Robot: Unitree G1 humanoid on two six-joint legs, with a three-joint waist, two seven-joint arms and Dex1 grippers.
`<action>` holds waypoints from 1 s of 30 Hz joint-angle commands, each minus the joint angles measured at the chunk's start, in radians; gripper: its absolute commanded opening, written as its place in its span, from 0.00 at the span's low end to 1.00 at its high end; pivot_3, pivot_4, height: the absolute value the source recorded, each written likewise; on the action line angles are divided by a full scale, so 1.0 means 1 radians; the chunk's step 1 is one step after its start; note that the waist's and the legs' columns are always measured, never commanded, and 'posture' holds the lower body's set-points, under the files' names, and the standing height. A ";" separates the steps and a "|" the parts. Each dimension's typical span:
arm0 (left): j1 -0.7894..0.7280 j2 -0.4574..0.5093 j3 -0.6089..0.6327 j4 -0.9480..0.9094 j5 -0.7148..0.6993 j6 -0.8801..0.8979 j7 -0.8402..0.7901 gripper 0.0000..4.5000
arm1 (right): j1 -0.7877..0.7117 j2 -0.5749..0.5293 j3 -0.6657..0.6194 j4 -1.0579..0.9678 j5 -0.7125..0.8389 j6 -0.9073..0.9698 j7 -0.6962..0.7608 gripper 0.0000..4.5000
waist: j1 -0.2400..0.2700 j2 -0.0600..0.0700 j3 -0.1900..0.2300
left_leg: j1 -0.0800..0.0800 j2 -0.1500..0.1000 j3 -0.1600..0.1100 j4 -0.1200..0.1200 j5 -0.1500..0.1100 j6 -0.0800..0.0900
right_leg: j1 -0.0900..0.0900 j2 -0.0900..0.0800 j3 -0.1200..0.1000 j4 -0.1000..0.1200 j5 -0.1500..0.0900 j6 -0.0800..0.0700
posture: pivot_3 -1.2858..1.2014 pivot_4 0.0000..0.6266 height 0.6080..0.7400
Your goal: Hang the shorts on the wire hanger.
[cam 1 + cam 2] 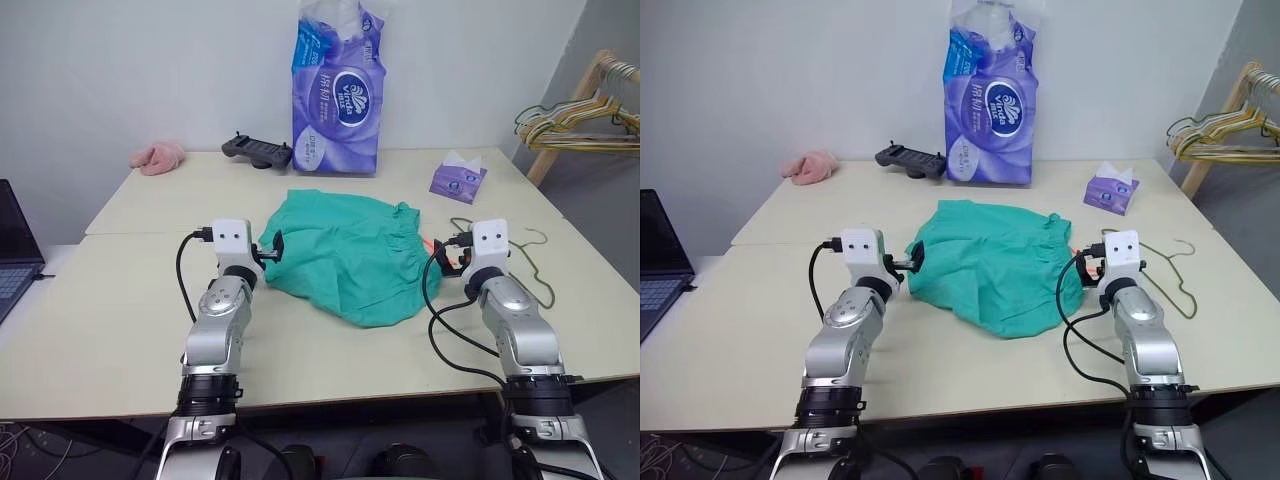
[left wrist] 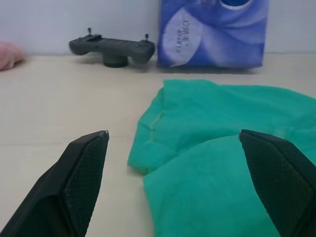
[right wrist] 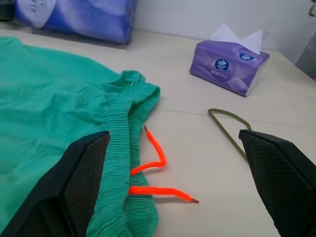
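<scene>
Shorts [image 1: 350, 255], teal-green, crumpled, laid mid-table [image 1: 120, 320] betw. both grippers; orange drawstring [image 3: 155, 163] spilled out at waistband, R side. Wire hanger [image 1: 535, 275] laid flat just R of shorts, apart from them. L gripper [image 2: 173, 173] spread wide, nothing held, over shorts' L edge. R gripper [image 3: 173, 177] spread wide, nothing held, over waistband.

Soft matt teal cloth, the shorts [image 1: 350, 255], waistband gathered and ribbed, with a woven orange drawstring [image 3: 157, 163] trailing out. Thin dull wire hanger [image 1: 535, 270] lies on the smooth matt table [image 1: 120, 300]. Glossy plastic wraps the tissue pack [image 1: 338, 95]; fingertips [image 2: 81, 173] carry rough textured pads.
</scene>
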State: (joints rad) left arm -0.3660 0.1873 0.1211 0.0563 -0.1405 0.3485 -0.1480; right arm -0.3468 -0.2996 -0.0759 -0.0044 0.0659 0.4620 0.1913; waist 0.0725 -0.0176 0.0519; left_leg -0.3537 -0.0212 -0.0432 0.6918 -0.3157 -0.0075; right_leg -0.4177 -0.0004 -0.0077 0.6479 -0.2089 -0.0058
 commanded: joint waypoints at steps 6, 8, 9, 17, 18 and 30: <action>-0.049 0.215 -0.082 -0.137 -0.238 0.107 -0.525 1.00 | 0.028 -0.357 0.136 -0.154 0.060 -0.165 0.559 0.99 | -0.004 0.001 0.001 | 0.003 -0.001 0.000 0.000 0.000 0.000 | 0.004 0.001 -0.001 -0.002 -0.003 0.005 | 0.55 0.00 1.00; -0.050 0.262 -0.097 -0.150 -0.269 0.145 -0.593 1.00 | 0.035 -0.412 0.156 -0.131 0.052 -0.251 0.631 0.99 | -0.014 0.001 0.001 | 0.007 0.000 0.000 -0.001 -0.001 0.001 | 0.008 0.001 -0.002 -0.004 -0.005 0.005 | 0.55 0.00 1.00; -0.048 0.286 -0.108 -0.159 -0.281 0.163 -0.634 1.00 | 0.035 -0.435 0.168 -0.104 0.036 -0.313 0.662 0.99 | -0.020 0.001 0.001 | 0.009 0.000 0.000 -0.001 -0.001 0.002 | 0.010 0.001 -0.002 -0.004 -0.006 0.006 | 0.55 0.00 1.00; 0.009 0.438 -0.207 -0.145 -0.229 0.119 -0.840 1.00 | -0.041 -0.498 0.252 0.208 -0.140 -0.760 0.716 0.99 | -0.031 0.001 0.002 | 0.010 0.000 0.001 -0.003 -0.001 0.001 | 0.010 0.001 0.000 -0.003 -0.007 0.006 | 0.56 0.01 1.00; 0.014 0.448 -0.219 -0.134 -0.215 0.103 -0.854 1.00 | -0.061 -0.495 0.262 0.251 -0.162 -0.807 0.708 0.99 | -0.032 0.001 0.002 | 0.010 0.000 0.001 -0.004 -0.001 0.001 | 0.010 0.001 0.000 -0.003 -0.007 0.006 | 0.56 0.01 1.00; -0.103 0.372 -0.217 0.208 -0.066 -0.212 -0.796 1.00 | -0.278 -0.481 0.354 0.647 -0.386 -1.179 0.572 0.99 | -0.021 0.002 0.004 | 0.014 0.000 0.003 -0.010 -0.001 0.001 | 0.010 -0.005 0.002 -0.003 -0.006 -0.002 | 0.56 0.02 1.00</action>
State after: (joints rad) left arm -0.4270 0.5615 -0.1210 0.2446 -0.2176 0.1867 -0.9506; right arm -0.5885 -0.7751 0.2819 0.6260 -0.3050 -0.6766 0.7822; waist 0.0517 -0.0159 0.0558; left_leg -0.3403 -0.0215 -0.0406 0.6811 -0.3163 -0.0064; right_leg -0.4079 -0.0051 -0.0056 0.6445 -0.2143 -0.0076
